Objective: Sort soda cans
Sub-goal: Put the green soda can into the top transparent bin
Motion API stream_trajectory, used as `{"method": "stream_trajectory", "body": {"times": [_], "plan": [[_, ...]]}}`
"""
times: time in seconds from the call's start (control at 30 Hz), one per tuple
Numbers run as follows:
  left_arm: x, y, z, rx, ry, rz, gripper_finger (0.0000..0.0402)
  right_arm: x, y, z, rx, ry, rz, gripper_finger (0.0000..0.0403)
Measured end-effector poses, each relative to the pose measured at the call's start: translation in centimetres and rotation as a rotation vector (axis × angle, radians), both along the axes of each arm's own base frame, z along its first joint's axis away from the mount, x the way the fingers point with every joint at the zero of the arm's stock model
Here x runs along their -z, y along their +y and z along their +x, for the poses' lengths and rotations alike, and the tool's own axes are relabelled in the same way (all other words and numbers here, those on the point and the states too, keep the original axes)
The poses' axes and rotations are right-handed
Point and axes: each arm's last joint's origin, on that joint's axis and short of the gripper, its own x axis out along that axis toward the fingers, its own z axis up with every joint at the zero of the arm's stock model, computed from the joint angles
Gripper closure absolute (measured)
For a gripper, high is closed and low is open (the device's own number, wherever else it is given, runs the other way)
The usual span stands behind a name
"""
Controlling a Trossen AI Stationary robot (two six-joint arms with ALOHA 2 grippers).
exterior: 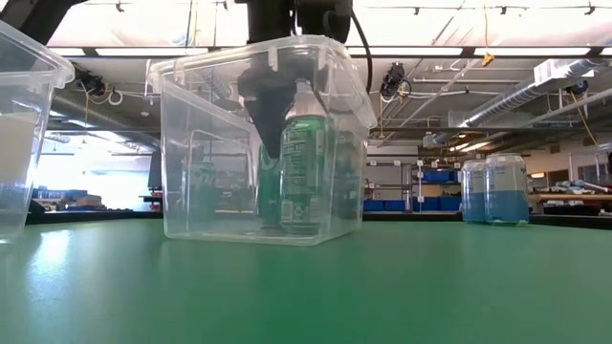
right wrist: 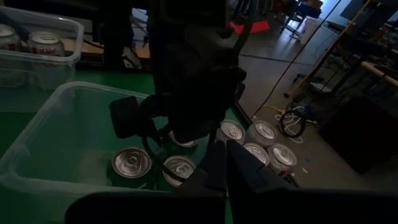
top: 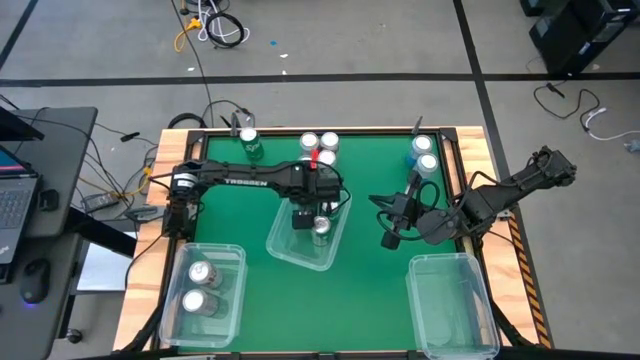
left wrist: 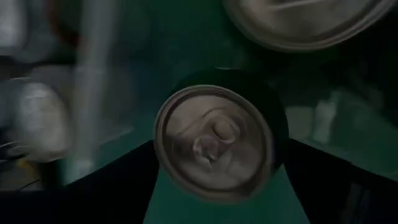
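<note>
In the middle bin (top: 338,228), green cans (right wrist: 131,164) stand below the left gripper (top: 303,217).

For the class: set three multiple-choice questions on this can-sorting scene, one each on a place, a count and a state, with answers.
1. Where is the left gripper?
A. Inside the middle bin, over a green can
B. Above the blue cans
C. In the right-hand bin

2. How many cans are in the left-hand bin?
A. One
B. Two
C. Four

3. How is the right gripper?
A. Open wide
B. Shut on a blue can
C. Shut, holding nothing

Answers:
1 A: the left gripper reaches down into the middle bin, right above the green can.
2 B: the high view shows two cans in the left-hand bin.
3 C: the right gripper hangs over bare table with its fingers together.
</note>
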Motion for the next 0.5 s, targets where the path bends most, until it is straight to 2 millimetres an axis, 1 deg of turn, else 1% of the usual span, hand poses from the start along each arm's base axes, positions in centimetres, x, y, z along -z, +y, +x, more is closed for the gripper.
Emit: {"method": "stream_trajectory", "body": {"times": [0.13,0.27,0.4,0.5], "plan": [[-1.5,-0.4,0.0,0.011,-0.010,0.021,0.0050,0.0,0.0,0.0,0.000,0.000,0.000,0.0403],[-2.4,-0.9,0.1,0.021,-0.026,0.023,0.0042,0.0,0.0,0.0,-0.001,0.000,0.000,0.0403],[-2.7,-0.8,-0.2,0.019,-0.002,0.021,0.0042,0.0,0.0,0.0,-0.002,0.001,-0.002,0.0403],[-2.8,-0.8,-0.7,0.020,0.045,0.020,0.0048,0.0,0.0,0.0,-0.017,0.005,0.006,0.0403]]}}
